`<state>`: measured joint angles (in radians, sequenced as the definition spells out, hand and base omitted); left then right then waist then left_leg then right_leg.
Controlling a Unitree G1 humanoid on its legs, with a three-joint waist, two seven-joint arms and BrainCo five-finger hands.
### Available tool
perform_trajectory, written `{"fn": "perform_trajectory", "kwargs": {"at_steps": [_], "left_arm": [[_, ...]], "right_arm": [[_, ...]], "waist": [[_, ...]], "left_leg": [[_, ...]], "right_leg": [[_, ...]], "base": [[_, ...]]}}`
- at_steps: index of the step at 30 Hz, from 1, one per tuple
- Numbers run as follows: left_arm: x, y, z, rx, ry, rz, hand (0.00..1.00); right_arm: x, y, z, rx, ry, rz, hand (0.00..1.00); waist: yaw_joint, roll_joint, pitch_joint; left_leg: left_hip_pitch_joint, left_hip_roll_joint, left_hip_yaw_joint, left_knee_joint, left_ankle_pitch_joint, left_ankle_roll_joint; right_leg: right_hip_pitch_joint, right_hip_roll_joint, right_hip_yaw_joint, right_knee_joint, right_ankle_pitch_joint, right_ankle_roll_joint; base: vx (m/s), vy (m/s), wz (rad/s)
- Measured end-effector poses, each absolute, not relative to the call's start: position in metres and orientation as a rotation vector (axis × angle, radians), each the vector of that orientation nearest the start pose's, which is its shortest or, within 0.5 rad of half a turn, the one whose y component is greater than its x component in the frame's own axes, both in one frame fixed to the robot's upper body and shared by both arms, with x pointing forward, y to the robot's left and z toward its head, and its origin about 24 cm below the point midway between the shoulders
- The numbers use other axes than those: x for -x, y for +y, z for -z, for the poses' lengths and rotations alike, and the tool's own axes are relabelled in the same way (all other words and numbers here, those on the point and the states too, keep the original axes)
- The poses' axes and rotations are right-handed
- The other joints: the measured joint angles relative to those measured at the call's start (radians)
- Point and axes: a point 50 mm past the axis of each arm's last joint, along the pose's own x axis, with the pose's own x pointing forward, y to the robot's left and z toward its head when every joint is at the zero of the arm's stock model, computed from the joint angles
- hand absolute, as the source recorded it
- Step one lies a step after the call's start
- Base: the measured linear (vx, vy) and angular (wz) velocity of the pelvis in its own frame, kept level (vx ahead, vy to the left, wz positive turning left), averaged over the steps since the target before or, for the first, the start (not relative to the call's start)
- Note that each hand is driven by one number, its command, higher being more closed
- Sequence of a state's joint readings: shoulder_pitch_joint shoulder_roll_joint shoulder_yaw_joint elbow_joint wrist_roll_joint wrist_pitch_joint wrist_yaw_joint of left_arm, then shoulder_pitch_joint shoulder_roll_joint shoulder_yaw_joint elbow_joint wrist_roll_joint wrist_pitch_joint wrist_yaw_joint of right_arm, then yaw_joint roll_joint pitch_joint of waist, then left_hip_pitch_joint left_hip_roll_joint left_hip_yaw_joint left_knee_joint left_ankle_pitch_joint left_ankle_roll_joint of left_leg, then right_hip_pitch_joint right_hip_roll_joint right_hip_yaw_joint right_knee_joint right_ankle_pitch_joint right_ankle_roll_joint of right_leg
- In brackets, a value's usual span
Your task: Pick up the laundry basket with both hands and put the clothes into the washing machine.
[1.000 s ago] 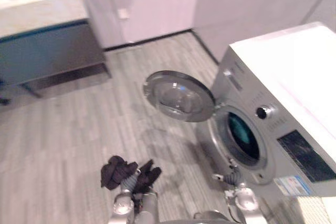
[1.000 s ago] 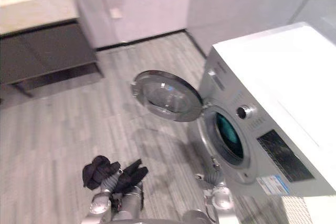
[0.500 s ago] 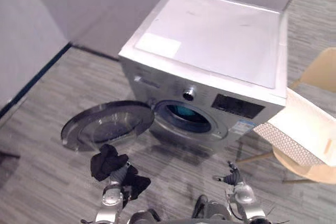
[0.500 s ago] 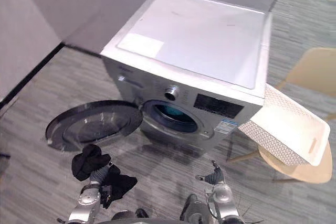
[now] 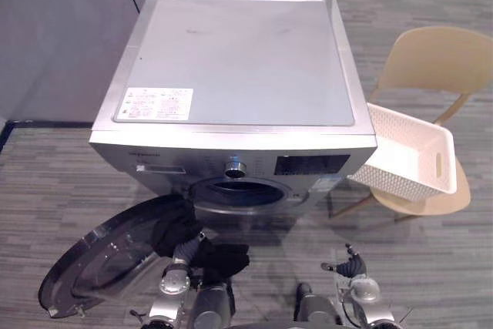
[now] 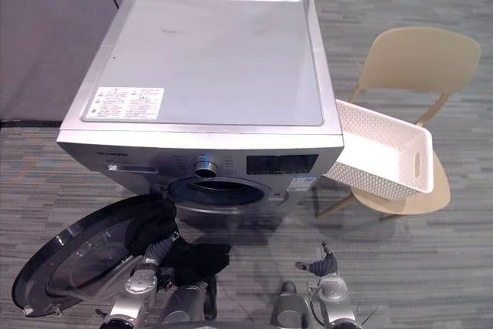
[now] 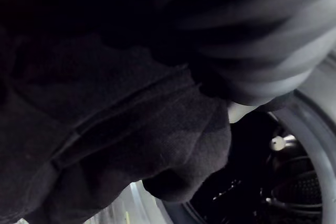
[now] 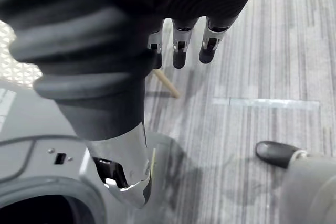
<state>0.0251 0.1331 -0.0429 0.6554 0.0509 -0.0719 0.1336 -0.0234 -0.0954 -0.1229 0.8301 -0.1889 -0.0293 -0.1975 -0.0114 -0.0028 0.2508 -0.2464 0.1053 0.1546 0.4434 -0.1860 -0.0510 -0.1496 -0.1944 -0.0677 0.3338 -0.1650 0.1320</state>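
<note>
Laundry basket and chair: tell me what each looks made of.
Laundry basket: likely white plastic, matte; its walls are a moulded lattice of small holes. Chair: smooth beige moulded shell, probably plastic; the slim legs look like pale wood.

Through both head eyes you are looking steeply down on the washer [image 5: 239,59] from above and in front. The two are sharing the washer, door [image 5: 108,256], basket [image 5: 408,156] and chair [image 5: 439,59], set slightly sideways from each other. Your left wrist camera is sitting tight against dark cloth [image 7: 105,129], peeking past it into the drum [image 7: 294,182]. Your right wrist camera is looking along the right hand [image 8: 178,51] at the floor [image 8: 252,77].
</note>
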Motion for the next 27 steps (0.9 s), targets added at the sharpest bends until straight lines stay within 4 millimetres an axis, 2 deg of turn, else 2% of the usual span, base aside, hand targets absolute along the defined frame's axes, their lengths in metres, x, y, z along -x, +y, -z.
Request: {"fn": "perform_trajectory", "kwargs": {"at_steps": [3,4,7,9,12,14,16,17,18,20,21,23,24,26,27], "left_arm": [[-0.206,0.193,0.087,-0.251,0.563,-0.102,1.00],[-0.217,0.192,0.079,-0.276,0.524,-0.086,1.00],[-0.250,0.185,0.049,-0.309,0.377,-0.071,1.00],[-0.265,0.180,0.032,-0.304,0.298,-0.075,1.00],[-0.287,0.172,-0.004,-0.290,0.145,-0.100,1.00],[-0.304,0.165,-0.040,-0.259,0.001,-0.122,1.00],[-0.314,0.158,-0.066,-0.242,-0.099,-0.128,1.00],[-0.320,0.153,-0.089,-0.235,-0.186,-0.134,1.00],[-0.323,0.151,-0.100,-0.236,-0.224,-0.134,1.00],[-0.330,0.145,-0.142,-0.274,-0.381,-0.153,1.00],[-0.331,0.144,-0.151,-0.291,-0.416,-0.158,1.00],[-0.335,0.144,-0.190,-0.396,-0.554,-0.189,1.00],[-0.336,0.145,-0.200,-0.422,-0.588,-0.199,1.00],[-0.338,0.150,-0.236,-0.511,-0.701,-0.242,1.00],[-0.337,0.152,-0.272,-0.594,-0.815,-0.281,1.00]], "right_arm": [[-0.199,-0.210,0.104,0.297,0.699,0.256,0.00],[-0.210,-0.209,0.096,0.299,0.649,0.262,0.00],[-0.230,-0.210,0.072,0.307,0.523,0.276,0.00],[-0.239,-0.208,0.059,0.309,0.459,0.280,0.00],[-0.255,-0.205,0.034,0.295,0.339,0.303,0.00],[-0.269,-0.202,0.008,0.283,0.223,0.323,0.00],[-0.278,-0.201,-0.013,0.273,0.133,0.345,0.00],[-0.282,-0.200,-0.029,0.265,0.061,0.358,0.00],[-0.283,-0.200,-0.035,0.259,0.033,0.366,0.00],[-0.286,-0.198,-0.053,0.230,-0.050,0.378,0.00],[-0.286,-0.198,-0.055,0.227,-0.060,0.384,0.00],[-0.285,-0.196,-0.063,0.205,-0.098,0.395,0.00],[-0.285,-0.195,-0.065,0.202,-0.108,0.395,0.00],[-0.282,-0.195,-0.071,0.198,-0.148,0.398,0.00],[-0.280,-0.196,-0.077,0.195,-0.182,0.400,0.00]], "waist": [[0.000,0.012,0.049],[-0.001,0.015,0.072],[-0.003,0.015,0.130],[-0.001,0.014,0.160],[-0.003,0.013,0.177],[-0.002,0.012,0.197],[-0.001,0.011,0.210],[0.000,0.009,0.220],[-0.001,0.010,0.227],[0.000,0.008,0.240],[0.000,0.008,0.240],[-0.003,0.007,0.253],[-0.004,0.007,0.257],[-0.007,0.007,0.257],[-0.015,0.007,0.257]], "left_leg": [[-0.047,0.019,0.031,0.080,-0.026,0.006],[-0.107,0.038,0.047,0.148,-0.052,0.011],[-0.244,0.091,0.066,0.317,-0.161,0.030],[-0.302,0.111,0.068,0.404,-0.199,0.029],[-0.464,0.145,0.063,0.555,-0.248,0.031],[-0.603,0.177,0.037,0.664,-0.267,0.031],[-0.690,0.192,0.022,0.731,-0.274,0.035],[-0.757,0.199,0.009,0.784,-0.283,0.034],[-0.782,0.200,0.004,0.803,-0.285,0.034],[-0.893,0.208,-0.018,0.876,-0.290,0.034],[-0.915,0.209,-0.023,0.889,-0.290,0.033],[-0.984,0.210,-0.042,0.939,-0.292,0.031],[-0.995,0.211,-0.046,0.948,-0.292,0.031],[-1.045,0.211,-0.060,0.976,-0.291,0.031],[-1.088,0.211,-0.072,0.997,-0.291,0.031]], "right_leg": [[-0.077,0.007,0.030,0.083,-0.010,-0.001],[-0.155,0.012,0.050,0.159,-0.030,0.007],[-0.328,0.022,0.076,0.353,-0.117,0.016],[-0.397,0.023,0.086,0.438,-0.154,0.018],[-0.578,0.031,0.108,0.605,-0.201,0.010],[-0.716,0.044,0.113,0.716,-0.225,0.003],[-0.804,0.052,0.117,0.789,-0.241,-0.004],[-0.873,0.055,0.121,0.849,-0.257,-0.006],[-0.899,0.054,0.122,0.872,-0.263,-0.008],[-1.007,0.056,0.124,0.961,-0.284,-0.012],[-1.030,0.056,0.124,0.976,-0.287,-0.014],[-1.097,0.056,0.124,1.037,-0.300,-0.021],[-1.108,0.057,0.124,1.049,-0.303,-0.020],[-1.153,0.057,0.122,1.081,-0.307,-0.020],[-1.192,0.058,0.121,1.103,-0.308,-0.020]], "base": [[-0.08,0.061,-0.53],[-0.15,0.016,-0.45],[-0.21,-0.012,-0.40],[-0.17,-0.022,-0.29],[-0.18,-0.052,-0.15],[-0.13,-0.067,-0.12],[-0.11,-0.085,-0.04],[-0.11,-0.099,-0.01],[-0.09,-0.081,0.03],[-0.10,-0.096,0.09],[-0.12,-0.117,0.10],[-0.10,-0.094,0.08],[-0.08,-0.073,0.07],[-0.10,-0.081,0.06],[-0.12,-0.084,0.06]]}}
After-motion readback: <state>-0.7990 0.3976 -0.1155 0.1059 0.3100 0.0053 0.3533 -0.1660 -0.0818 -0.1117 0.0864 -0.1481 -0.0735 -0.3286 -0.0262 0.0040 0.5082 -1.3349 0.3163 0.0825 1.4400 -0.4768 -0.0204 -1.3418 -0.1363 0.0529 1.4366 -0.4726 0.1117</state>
